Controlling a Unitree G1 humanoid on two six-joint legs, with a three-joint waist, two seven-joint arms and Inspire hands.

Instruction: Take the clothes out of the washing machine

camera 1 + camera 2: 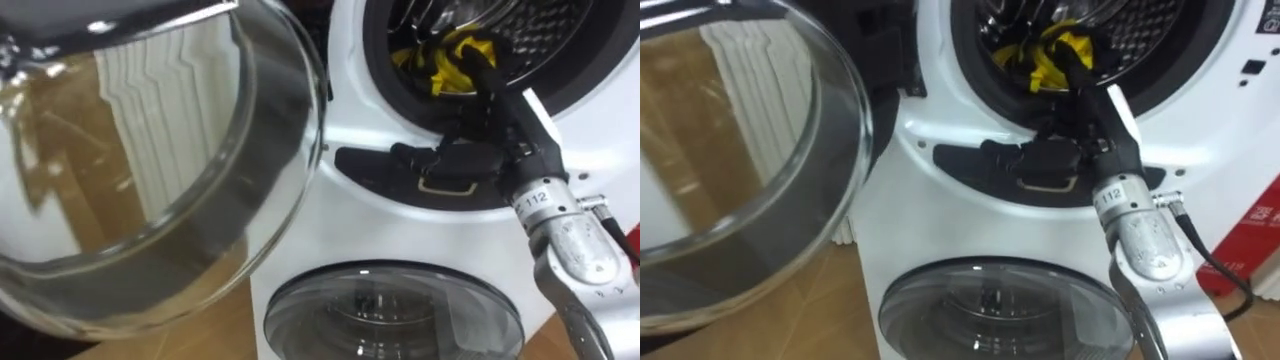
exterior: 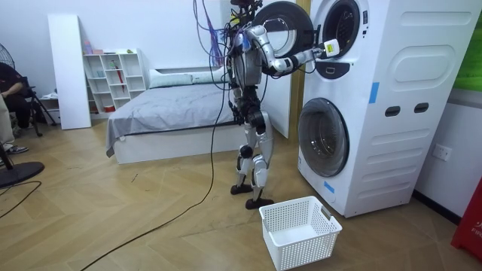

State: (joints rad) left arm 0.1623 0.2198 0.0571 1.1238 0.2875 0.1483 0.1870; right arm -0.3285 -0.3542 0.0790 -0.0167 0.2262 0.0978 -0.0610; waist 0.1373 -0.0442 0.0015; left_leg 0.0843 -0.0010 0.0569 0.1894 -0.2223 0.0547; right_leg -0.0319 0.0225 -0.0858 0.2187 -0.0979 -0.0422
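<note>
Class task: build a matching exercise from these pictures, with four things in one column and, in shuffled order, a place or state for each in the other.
Things:
1. yellow cloth
2. upper door
3. lower door
4. white basket

Place or state:
A. standing on the floor
B. swung open
C. lying in the upper drum
D. shut

Pairs: 1-C, 2-B, 3-D, 4-A.

A crumpled yellow garment [image 1: 447,66] lies at the drum's front lip in the open upper washing machine [image 1: 350,100].
</note>
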